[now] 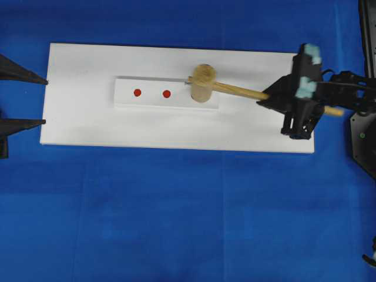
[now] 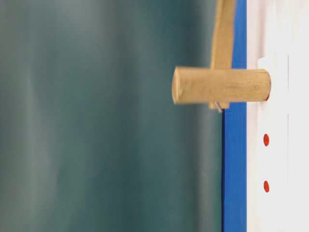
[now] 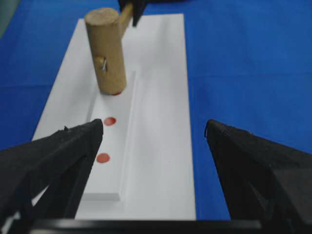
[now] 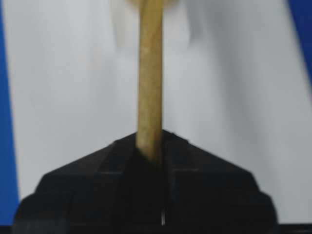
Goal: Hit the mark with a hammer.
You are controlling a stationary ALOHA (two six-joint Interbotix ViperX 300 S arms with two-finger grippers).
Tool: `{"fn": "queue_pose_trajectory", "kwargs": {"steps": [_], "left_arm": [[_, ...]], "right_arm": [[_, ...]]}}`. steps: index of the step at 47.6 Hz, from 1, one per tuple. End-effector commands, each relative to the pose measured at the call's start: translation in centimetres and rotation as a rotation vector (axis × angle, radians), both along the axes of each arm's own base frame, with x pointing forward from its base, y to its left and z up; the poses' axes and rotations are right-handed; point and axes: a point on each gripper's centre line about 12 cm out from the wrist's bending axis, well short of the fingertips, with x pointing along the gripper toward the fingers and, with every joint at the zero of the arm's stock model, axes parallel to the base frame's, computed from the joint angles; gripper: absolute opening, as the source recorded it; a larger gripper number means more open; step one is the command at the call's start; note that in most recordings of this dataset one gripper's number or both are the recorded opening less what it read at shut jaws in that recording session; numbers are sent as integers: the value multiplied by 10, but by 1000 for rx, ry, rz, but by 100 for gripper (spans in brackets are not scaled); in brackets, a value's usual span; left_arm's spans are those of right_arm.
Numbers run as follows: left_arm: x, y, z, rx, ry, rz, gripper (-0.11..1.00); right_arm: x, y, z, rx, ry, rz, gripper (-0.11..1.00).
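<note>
So the right gripper (image 1: 271, 97) is clamped tight on the hammer (image 1: 203, 83) handle, with the head pressed down on the far-right red mark of the raised white strip (image 1: 126, 94). Two red dots (image 1: 137, 92) sit uncovered. Left gripper (image 3: 153, 141) hangs wide open, holding nothing.

Both arms are matte black. The right arm (image 1: 346, 88) is built of blocky, angular segments, with pale turquoise pieces fixed on top near its wrist and a small green dot on the black plate beside its base. Its pincer (image 4: 148, 156) has broad black fingers (image 4: 87, 180) with sloping, faceted tops. The left pincer (image 3: 153, 141) shows two long, wedge-shaped black fingers (image 3: 53, 156) tapering to blunt tips, their edges slightly rough, with a straight black bar across their base.
</note>
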Motion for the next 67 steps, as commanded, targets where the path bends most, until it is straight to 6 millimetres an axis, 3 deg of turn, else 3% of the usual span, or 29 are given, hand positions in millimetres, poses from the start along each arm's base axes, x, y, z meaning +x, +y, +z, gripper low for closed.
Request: {"fn": "queue_pose_trajectory", "kwargs": {"steps": [1, 12, 26, 55, 67], "left_arm": [[2, 0, 3, 2, -5, 1, 84], [2, 0, 3, 3, -6, 1, 84], [2, 0, 3, -1, -6, 2, 84], [2, 0, 3, -13, -5, 4, 84], [2, 4, 3, -21, -6, 25, 84]], "right_arm": [[3, -1, 34, -40, -123, 6, 1], [-5, 1, 68, -103, -243, 31, 1], [7, 0, 71, -105, -233, 37, 1], [107, 3, 84, -96, -201, 105, 1], [127, 4, 85, -97, -192, 125, 1]]}}
